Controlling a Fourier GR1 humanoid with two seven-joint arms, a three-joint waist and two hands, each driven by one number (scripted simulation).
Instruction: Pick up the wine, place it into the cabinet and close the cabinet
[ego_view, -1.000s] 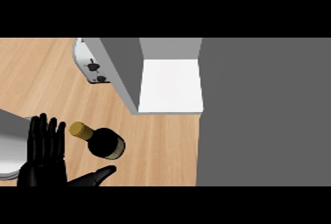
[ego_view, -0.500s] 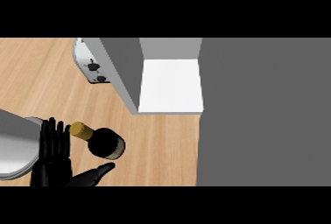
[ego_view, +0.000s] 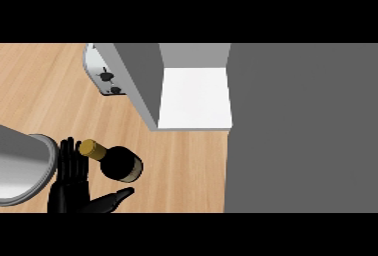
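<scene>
Head view: over the last second the hand (ego_view: 74, 187) slides slightly to the right, and a grey forearm (ego_view: 22, 167) comes in at the left edge. The wine bottle (ego_view: 117, 161) hasn't budged on the counter (ego_view: 184, 170). So no pickup yet; this is still the approach and alignment phase.

From the rig line, a hand at the left side of this view should be the left hand. Right hand is not visible.

Hand state: fingers straight and pointing up-frame, thumb splayed out to the right. Wide open, holding nothing.

Bottle position: upright by the look of it, seen from above, gold cap (ego_view: 91, 148) up-left of the dark body. It sits just to the right of the fingers and above the thumb, in the crook between them. The cap looks very close to or touching the fingers; can't tell which from this angle. The body is near the thumb tip with a sliver of counter between them.

Cabinet (ego_view: 193, 97): open, white shelf floor exposed, up-frame and right of the bottle, well apart from it. Door (ego_view: 140, 80) is the big grey panel at its right. A small grey appliance with two black knobs (ego_view: 107, 82) sits behind the cabinet's left side wall.

My read: the hand is placed to close on the bottle; the grasp, the carry to the shelf, and closing the door are all still to do.
</scene>
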